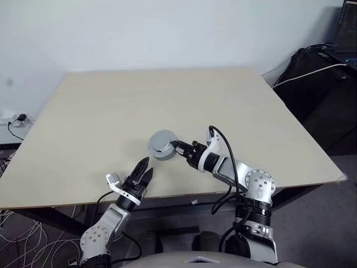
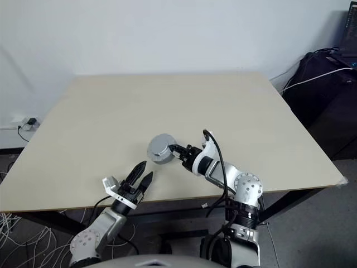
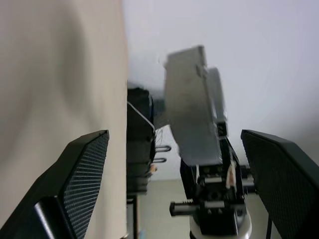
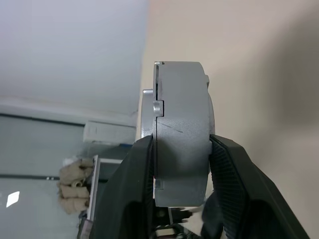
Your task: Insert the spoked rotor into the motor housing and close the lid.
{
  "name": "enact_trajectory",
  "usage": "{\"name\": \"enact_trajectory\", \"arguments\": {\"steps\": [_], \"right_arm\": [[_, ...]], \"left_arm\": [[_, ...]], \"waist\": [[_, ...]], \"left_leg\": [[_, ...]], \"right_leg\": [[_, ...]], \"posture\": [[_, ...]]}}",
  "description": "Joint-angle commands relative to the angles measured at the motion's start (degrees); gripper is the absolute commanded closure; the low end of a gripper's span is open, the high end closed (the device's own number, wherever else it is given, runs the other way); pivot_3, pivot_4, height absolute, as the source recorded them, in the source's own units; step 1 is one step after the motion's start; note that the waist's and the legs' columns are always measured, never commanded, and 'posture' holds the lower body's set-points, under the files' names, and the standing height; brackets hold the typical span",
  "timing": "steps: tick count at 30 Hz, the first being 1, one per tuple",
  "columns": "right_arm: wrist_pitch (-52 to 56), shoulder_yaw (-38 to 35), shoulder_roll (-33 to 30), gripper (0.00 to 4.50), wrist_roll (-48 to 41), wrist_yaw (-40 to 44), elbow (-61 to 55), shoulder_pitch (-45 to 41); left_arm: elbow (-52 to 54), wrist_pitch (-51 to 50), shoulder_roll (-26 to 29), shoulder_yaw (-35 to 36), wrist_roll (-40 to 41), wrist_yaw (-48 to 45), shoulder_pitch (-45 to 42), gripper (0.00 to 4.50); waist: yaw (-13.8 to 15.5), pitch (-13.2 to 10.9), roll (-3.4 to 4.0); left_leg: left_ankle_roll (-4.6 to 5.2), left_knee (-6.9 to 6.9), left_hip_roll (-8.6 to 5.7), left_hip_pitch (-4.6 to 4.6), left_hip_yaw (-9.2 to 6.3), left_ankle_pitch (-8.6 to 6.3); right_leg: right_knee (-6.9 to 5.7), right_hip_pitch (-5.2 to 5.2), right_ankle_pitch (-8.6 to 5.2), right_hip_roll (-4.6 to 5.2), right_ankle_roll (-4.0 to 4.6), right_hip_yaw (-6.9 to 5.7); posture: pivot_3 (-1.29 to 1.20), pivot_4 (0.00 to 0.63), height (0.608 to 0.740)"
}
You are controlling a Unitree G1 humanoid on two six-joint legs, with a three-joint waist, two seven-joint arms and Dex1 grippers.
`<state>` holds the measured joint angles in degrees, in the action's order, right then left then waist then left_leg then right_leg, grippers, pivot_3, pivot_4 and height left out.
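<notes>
- Right wrist view shows the motor housing [image 4: 180, 132], a closed grey puck with its lid seam down one side, pinched across its thickness between the right gripper's [image 4: 180, 179] two black pads.
- Only the lower part of the puck sits between the pads; most of it stands clear above them. My guess is that a jolt or a quick wrist turn could let it pivot or slide out, since the walls it is held by look smooth.
- From the head camera, the housing is lifted off the table [image 1: 100, 111], near its front edge, out at the tip of the right gripper.
- A drop from there might roll the round body toward the edge, or jar the lid if it is not fully seated; I cannot tell whether it is.
- Left gripper [image 1: 144, 172] has its fingers spread wide with nothing between them, low and near the housing but apart from it. Swinging it inward carelessly could knock the puck.
</notes>
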<state>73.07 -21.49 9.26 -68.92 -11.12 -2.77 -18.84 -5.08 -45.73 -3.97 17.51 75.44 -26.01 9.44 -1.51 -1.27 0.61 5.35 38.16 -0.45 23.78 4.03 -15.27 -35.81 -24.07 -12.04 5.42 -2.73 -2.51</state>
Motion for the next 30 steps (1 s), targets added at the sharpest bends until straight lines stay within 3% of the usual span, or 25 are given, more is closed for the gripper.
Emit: {"name": "enact_trajectory", "arguments": {"steps": [1, 14, 30], "right_arm": [[-0.10, 3.74, 5.38, 3.16, -5.09, -0.48, -3.60, 2.88], [-0.07, 6.61, 5.02, 3.16, -6.59, -2.79, -2.24, 6.02], [-0.67, 11.33, 1.44, 3.16, -9.71, -2.45, -0.62, 8.78]], "left_arm": [[-0.16, -0.29, -3.28, -0.41, 1.66, -0.74, -1.21, 0.02], [-0.70, -1.04, -2.56, -2.03, 0.52, -7.03, -2.76, 0.02], [0.59, -0.03, -3.10, -1.30, 1.75, -6.75, -1.83, 0.02]], "waist": [[-0.01, 0.00, 0.00], [0.06, 0.00, 0.00], [0.05, -0.02, -0.04]], "left_leg": [[0.00, 0.00, 0.00, 0.01, 0.00, 0.00], [0.02, 0.00, 0.00, 0.05, 0.02, 0.01], [0.05, 0.00, 0.02, 0.10, 0.07, 0.02]], "right_leg": [[0.00, 0.00, 0.00, 0.00, 0.00, 0.00], [0.00, -0.05, 0.00, -0.03, 0.00, 0.02], [-0.01, -0.14, 0.00, -0.01, 0.00, 0.08]], "posture": [[0.00, 0.000, 0.740], [0.00, 0.000, 0.740], [0.00, 0.000, 0.740]]}}
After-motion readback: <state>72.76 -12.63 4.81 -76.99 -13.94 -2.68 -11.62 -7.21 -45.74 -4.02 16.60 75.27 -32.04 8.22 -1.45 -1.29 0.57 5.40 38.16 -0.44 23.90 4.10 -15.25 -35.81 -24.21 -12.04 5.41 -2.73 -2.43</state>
